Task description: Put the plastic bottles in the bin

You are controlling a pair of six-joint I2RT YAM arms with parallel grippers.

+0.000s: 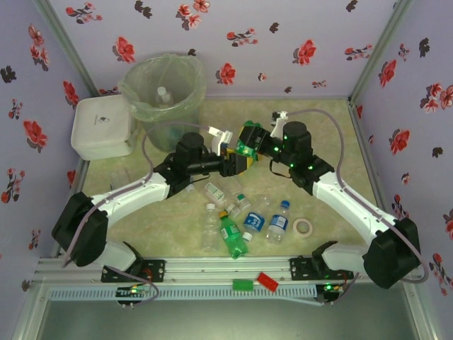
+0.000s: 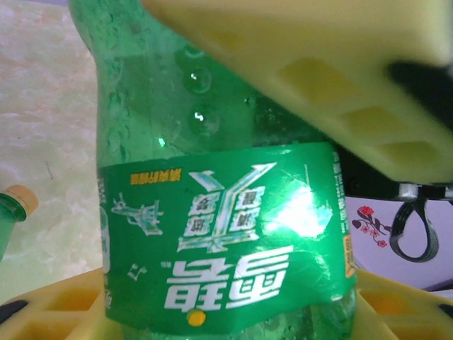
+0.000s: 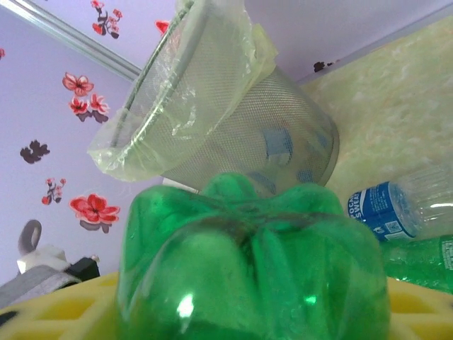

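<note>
Starting at the far left, got a white lidded box (image 1: pixel 99 127) tucked into the corner of the counter (image 1: pixel 333 142). Just beside it, the bin (image 1: pixel 180 117), lined with a clear bag, one clear bottle (image 1: pixel 164 95) lying inside.

Moving toward the middle, seeing the left fingers (image 1: pixel 236 164) clamped on a green bottle (image 1: pixel 245 147), held up off the counter, near the bin but not over it. Looks like a proper pinch from the left wrist: one yellow finger on each side of the upside-down label, both touching the plastic.

Next over, the right fingers (image 1: pixel 249 134), meeting that same bottle from the other side. From the right wrist, getting the bottle's lumpy base sitting between both yellow fingers, bin right behind it. That pair's gap is about the bottle's width, but no telling any real grip there.

Lower down, nearer the arm bases, spotting a scatter of loose bottles (image 1: pixel 210 228) lying flat on the counter: clear ones first, then a second green bottle (image 1: pixel 232 239), then two blue-labelled bottles (image 1: pixel 253 222) side by side. Last on the right, a tape roll (image 1: pixel 304 227) just beside them.
</note>
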